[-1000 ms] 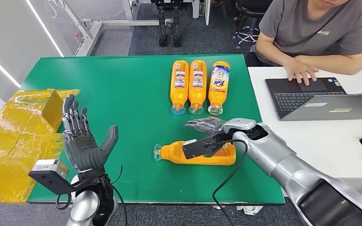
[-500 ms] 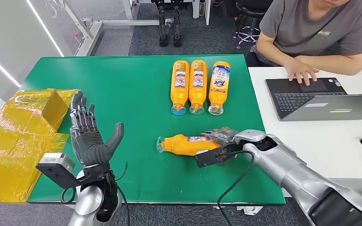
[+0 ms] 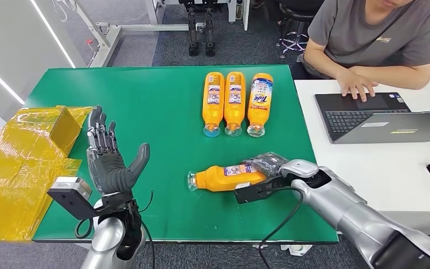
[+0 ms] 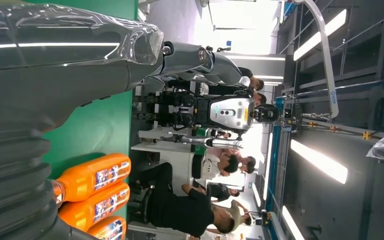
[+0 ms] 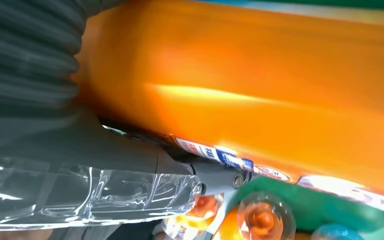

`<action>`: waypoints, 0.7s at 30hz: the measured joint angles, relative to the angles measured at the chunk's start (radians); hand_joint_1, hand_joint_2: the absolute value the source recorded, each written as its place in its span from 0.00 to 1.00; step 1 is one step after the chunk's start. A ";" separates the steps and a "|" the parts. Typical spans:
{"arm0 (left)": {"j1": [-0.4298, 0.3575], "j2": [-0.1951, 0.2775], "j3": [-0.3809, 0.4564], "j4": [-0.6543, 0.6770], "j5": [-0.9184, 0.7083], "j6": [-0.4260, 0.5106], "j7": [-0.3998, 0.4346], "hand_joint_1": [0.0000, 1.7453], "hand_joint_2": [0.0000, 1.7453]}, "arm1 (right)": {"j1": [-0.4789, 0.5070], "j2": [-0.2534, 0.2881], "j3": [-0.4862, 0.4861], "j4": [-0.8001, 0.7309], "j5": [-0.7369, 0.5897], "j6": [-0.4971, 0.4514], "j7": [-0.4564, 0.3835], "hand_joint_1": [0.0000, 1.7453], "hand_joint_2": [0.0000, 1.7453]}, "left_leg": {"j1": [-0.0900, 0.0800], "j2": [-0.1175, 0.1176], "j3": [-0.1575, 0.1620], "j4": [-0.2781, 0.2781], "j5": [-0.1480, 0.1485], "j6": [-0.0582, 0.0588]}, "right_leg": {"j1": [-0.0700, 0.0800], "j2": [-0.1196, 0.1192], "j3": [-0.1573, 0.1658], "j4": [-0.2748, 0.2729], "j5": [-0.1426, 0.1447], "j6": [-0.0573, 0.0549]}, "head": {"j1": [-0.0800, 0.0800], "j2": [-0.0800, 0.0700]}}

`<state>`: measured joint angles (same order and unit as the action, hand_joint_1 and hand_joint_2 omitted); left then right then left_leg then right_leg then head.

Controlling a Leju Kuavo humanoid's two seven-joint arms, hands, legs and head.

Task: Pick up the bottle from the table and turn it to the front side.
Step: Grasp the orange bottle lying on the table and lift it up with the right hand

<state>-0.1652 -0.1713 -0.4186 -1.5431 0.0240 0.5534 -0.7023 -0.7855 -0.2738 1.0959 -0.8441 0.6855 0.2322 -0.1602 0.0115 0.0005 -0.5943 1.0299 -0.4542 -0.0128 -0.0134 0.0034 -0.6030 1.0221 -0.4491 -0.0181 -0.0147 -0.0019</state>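
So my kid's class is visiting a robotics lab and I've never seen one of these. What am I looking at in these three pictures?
A humanoid robot with two silver arms stands at a green table. One picture looks down from its head; the other two come from cameras at its wrists, so they appear turned. Its right hand holds an orange bottle, which the right wrist camera shows close up. Its left hand is raised, open and holding nothing. Three more orange bottles lie side by side further back. A yellow wrapped box sits at the table's left, and a person works at a laptop.
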 joint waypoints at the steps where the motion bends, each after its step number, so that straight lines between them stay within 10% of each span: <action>1: 0.000 0.000 0.000 0.000 0.000 0.001 0.000 0.00 1.00 | 0.004 0.000 0.000 -0.001 0.007 -0.017 0.002 1.00 1.00 | 0.000 0.000 0.000 0.000 0.000 0.000 | 0.000 0.000 0.000 0.000 0.000 0.000 | 0.000 0.000; 13: 0.011 0.002 0.000 -0.008 -0.016 0.039 0.000 0.00 1.00 | 0.141 0.059 -0.112 -0.070 0.091 -0.415 0.062 1.00 1.00 | 0.000 -0.001 -0.001 0.000 0.000 0.000 | 0.000 0.000 -0.001 0.000 -0.001 0.000 | 0.000 0.000; 21: 0.029 0.001 0.000 -0.028 -0.017 0.063 0.000 0.00 1.00 | 0.346 0.165 -0.305 -0.261 -0.049 -0.582 -0.045 1.00 1.00 | 0.000 -0.003 -0.003 -0.001 -0.001 0.000 | 0.001 -0.003 -0.001 0.000 -0.003 0.002 | 0.000 0.000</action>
<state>-0.1359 -0.1704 -0.4186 -1.5711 0.0074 0.6168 -0.7023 -0.4390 -0.1089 0.7913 -1.1048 0.6363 -0.3498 -0.2055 0.0119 -0.0025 -0.5969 1.0287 -0.4548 -0.0125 -0.0129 0.0008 -0.6038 1.0223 -0.4519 -0.0163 -0.0147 -0.0019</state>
